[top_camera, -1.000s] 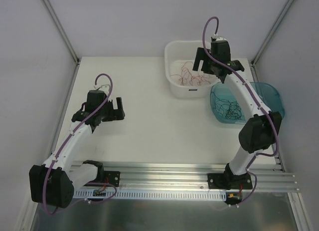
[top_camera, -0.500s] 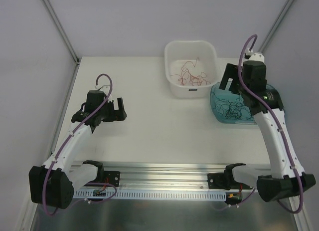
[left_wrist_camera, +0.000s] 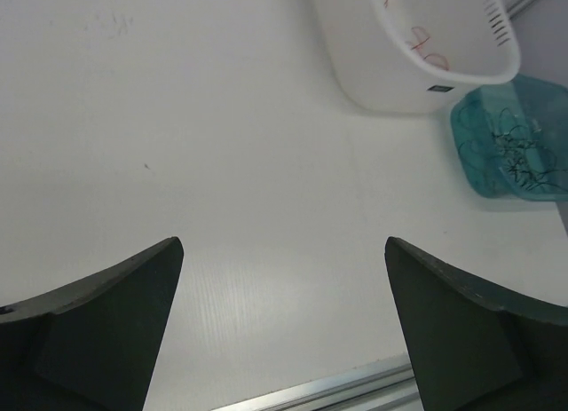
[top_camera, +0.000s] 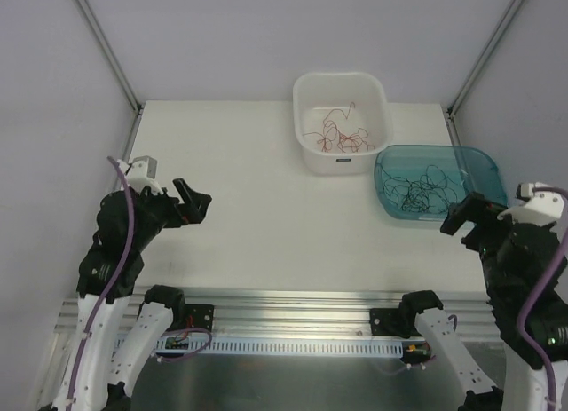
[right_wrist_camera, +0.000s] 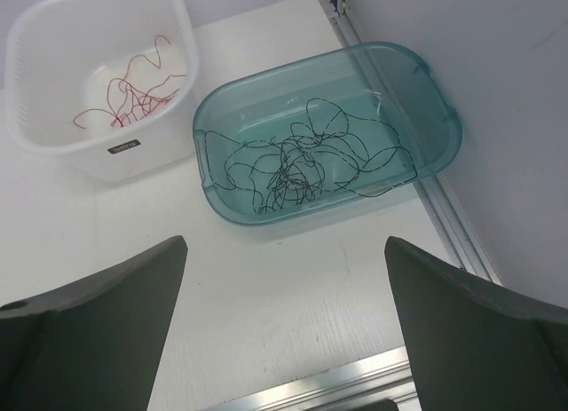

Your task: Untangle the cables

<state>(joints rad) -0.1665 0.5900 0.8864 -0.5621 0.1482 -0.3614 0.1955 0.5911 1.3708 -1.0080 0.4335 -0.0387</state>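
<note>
Loose red cables (top_camera: 342, 136) lie curled in the white tub (top_camera: 340, 75) at the back of the table. Black cables (top_camera: 419, 187) lie tangled in the teal tub (top_camera: 484, 155) to its right. The right wrist view shows both: red cables (right_wrist_camera: 133, 91) and black cables (right_wrist_camera: 302, 162). My left gripper (top_camera: 192, 202) hangs open near the front left, far from both tubs. Open and empty too, my right gripper (top_camera: 466, 217) sits just in front of the teal tub. Nothing lies between the left gripper (left_wrist_camera: 284, 244) fingers or the right gripper (right_wrist_camera: 284, 244) fingers.
An aluminium rail (top_camera: 293, 304) runs along the near edge with both arm bases on it. Grey walls and slanted frame posts (top_camera: 106, 47) close in the left, back and right sides. The teal tub stands close to the right edge strip (right_wrist_camera: 453, 225).
My right arm swung from over the white tub, past the teal tub, back to the front right. My left arm rose and turned its gripper, mostly in place. Both grippers stayed open.
</note>
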